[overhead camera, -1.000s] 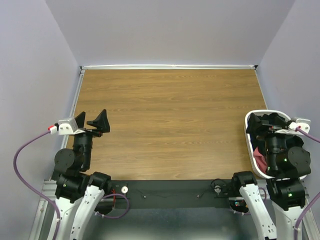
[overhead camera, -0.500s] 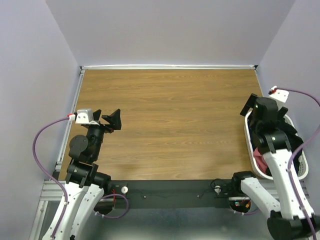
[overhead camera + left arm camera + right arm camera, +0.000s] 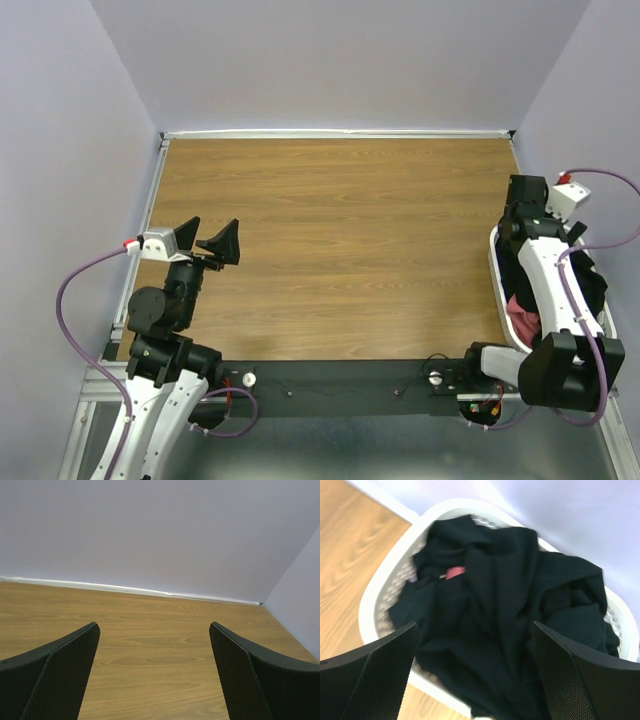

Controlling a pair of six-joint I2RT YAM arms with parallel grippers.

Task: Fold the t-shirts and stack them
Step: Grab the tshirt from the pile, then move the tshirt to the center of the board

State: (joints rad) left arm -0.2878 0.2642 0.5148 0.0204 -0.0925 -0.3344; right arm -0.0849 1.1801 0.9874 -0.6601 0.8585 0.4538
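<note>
Top external view: both claws spread wide and empty, t-shirts heaped in the basket at the right edge.

From above, the left claw (image 3: pixel 212 232) hangs over the left side of the wooden bench (image 3: pixel 350 250), jaws apart and holding nothing. The right claw (image 3: pixel 527 192) is above the far end of the white mesh basket (image 3: pixel 497 275), which sits at the bench's right edge by the wall (image 3: pixel 330 60); a salmon-red t-shirt (image 3: pixel 522 318) shows at its near end. Left wrist view: the two dark fingers (image 3: pixel 60 675) stand well apart, with bench and pale purple wall seen between them. Right wrist view: the fingers (image 3: pixel 380 675) are likewise spread, gripping nothing, above the basket. The black t-shirt (image 3: pixel 510 605) lies crumpled over most of it, and a small patch of salmon-red cloth peeks out among the black folds.
</note>
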